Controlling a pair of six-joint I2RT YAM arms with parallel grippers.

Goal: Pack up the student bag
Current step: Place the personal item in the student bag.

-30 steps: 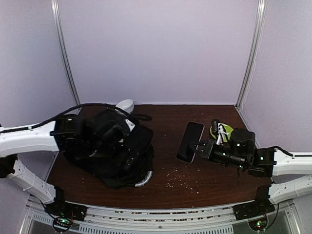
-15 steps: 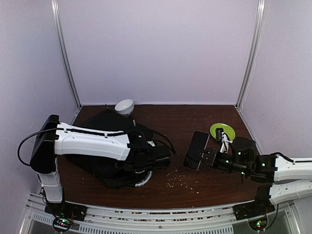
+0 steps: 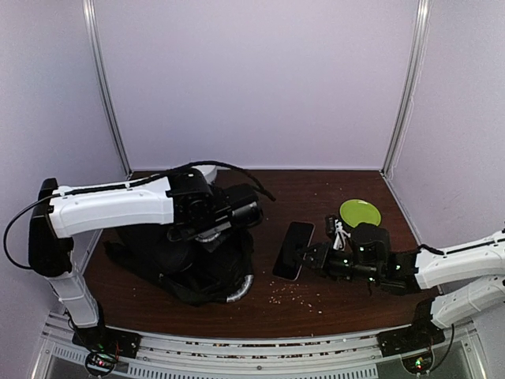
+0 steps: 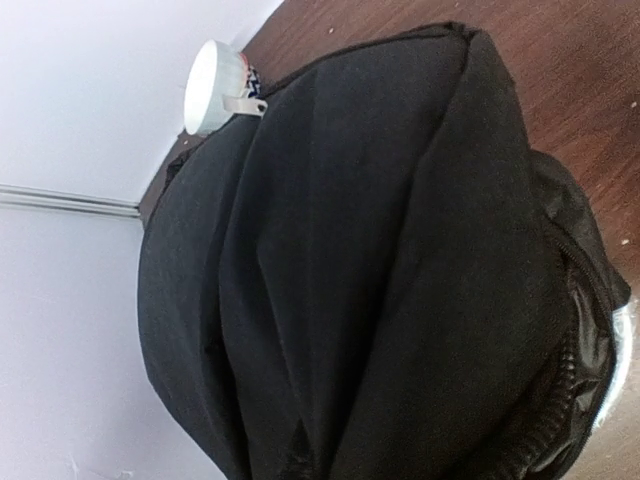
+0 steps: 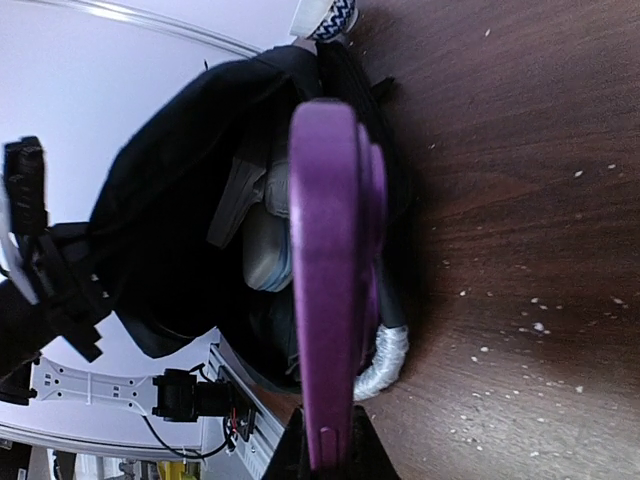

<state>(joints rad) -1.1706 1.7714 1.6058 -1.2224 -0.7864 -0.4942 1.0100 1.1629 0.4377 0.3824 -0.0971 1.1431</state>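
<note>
The student bag (image 3: 185,264), a black fabric backpack, sits at the table's left with its grey-white handle (image 3: 237,289) at the near right. My left gripper (image 3: 237,213) is at the bag's top. Its fingers are hidden in the left wrist view, where folds of the bag (image 4: 380,250) converge low in the frame. My right gripper (image 3: 306,257) is shut on a phone (image 3: 290,249) just right of the bag. In the right wrist view the purple phone (image 5: 330,260) stands edge-on in the right gripper (image 5: 325,445), pointing at the bag's dark mouth (image 5: 180,200).
A green plate (image 3: 360,212) lies at the back right. A white bowl (image 4: 213,85) stands behind the bag by the back wall. Pale crumbs (image 3: 296,292) dot the brown table (image 3: 316,189) in front of the phone.
My left arm has swung up from the bag's front to its top and its gripper has shut there. The right gripper has carried the phone left, closer to the bag.
</note>
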